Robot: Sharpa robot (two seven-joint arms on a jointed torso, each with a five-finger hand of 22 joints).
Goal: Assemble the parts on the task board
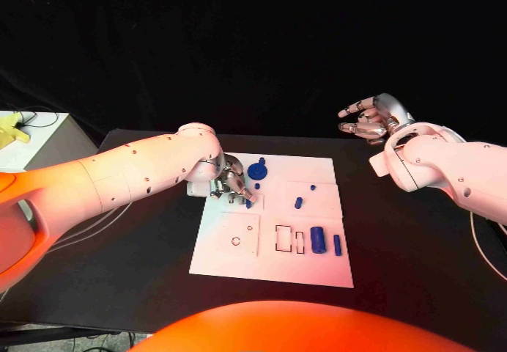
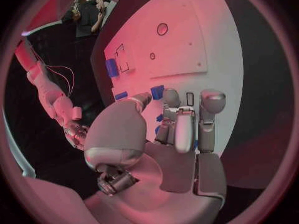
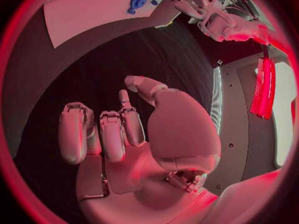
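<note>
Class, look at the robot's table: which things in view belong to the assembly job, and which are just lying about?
Belonging to the job:
task board
blue gear-shaped part
small blue part
two blue cylinders
left hand, down over the board's far-left corner
right hand, raised off the table and holding nothing

Just lying about:
yellow object on the pale side stand

Two white arms, the left arm (image 1: 116,183) dotted with small dark screws, end in silver many-fingered hands: left hand (image 1: 226,181), right hand (image 1: 372,121), with rounded fingertip pads.
</note>
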